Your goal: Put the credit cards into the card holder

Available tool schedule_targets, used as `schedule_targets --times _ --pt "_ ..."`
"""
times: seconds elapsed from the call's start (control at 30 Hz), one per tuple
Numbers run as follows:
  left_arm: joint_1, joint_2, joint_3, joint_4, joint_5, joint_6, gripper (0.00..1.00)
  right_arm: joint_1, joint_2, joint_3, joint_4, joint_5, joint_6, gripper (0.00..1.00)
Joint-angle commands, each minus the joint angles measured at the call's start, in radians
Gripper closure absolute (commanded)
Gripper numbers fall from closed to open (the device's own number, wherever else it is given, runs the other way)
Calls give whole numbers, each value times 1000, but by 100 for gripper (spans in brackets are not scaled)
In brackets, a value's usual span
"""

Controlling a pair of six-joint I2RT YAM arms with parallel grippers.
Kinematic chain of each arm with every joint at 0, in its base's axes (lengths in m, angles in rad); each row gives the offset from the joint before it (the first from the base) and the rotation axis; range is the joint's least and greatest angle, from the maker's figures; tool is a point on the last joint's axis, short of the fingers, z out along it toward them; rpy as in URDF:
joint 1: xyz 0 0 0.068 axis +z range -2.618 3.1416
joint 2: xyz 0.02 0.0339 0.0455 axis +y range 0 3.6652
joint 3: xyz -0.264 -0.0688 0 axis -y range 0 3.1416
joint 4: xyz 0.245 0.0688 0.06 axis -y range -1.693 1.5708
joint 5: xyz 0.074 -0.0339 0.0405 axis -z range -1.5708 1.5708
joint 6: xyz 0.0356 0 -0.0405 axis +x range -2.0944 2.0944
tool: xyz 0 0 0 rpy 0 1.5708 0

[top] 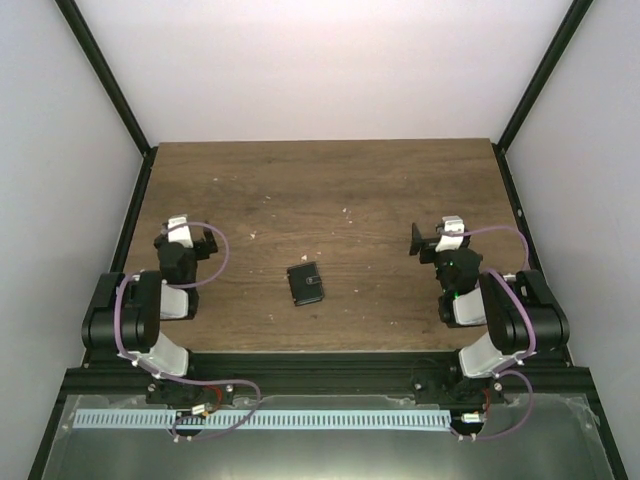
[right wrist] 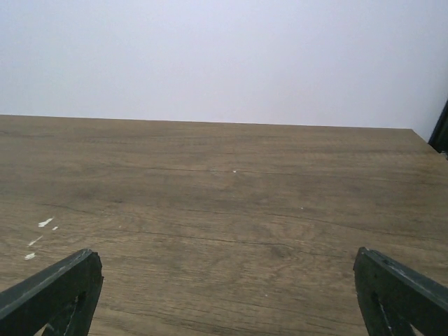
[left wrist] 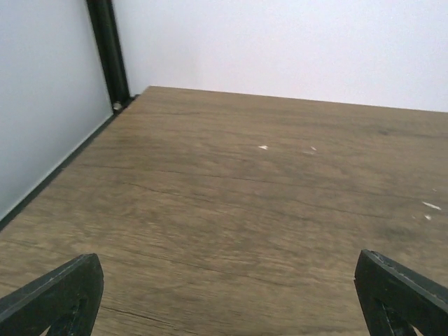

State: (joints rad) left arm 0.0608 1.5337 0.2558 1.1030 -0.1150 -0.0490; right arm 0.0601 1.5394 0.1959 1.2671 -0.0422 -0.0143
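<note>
The card holder (top: 305,285), a flat black wallet with a small pale mark, lies closed on the wooden table (top: 330,190) near the front middle. No credit cards show in any view. My left gripper (top: 192,238) sits folded back at the table's left, open and empty. My right gripper (top: 428,240) sits folded back at the right, open and empty. In the left wrist view the gripper (left wrist: 231,301) has its fingertips (left wrist: 63,290) wide apart over bare wood. The right wrist view shows its gripper (right wrist: 227,297) the same way, fingertips (right wrist: 59,287) spread. The holder is outside both wrist views.
White walls enclose the table on three sides, with black frame posts (top: 105,75) at the back corners. Small white specks (right wrist: 43,222) dot the wood. A pale ribbed strip (top: 260,418) runs along the black rail below the arm bases.
</note>
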Motion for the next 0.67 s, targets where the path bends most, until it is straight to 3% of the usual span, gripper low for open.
schedule_targets --times 0.0,0.63 --pt "-18 21 22 71 86 37 0 -14 -5 17 31 -39 -6 0" --pt "-32 26 26 72 109 63 0 -22 0 28 19 -49 2 0"
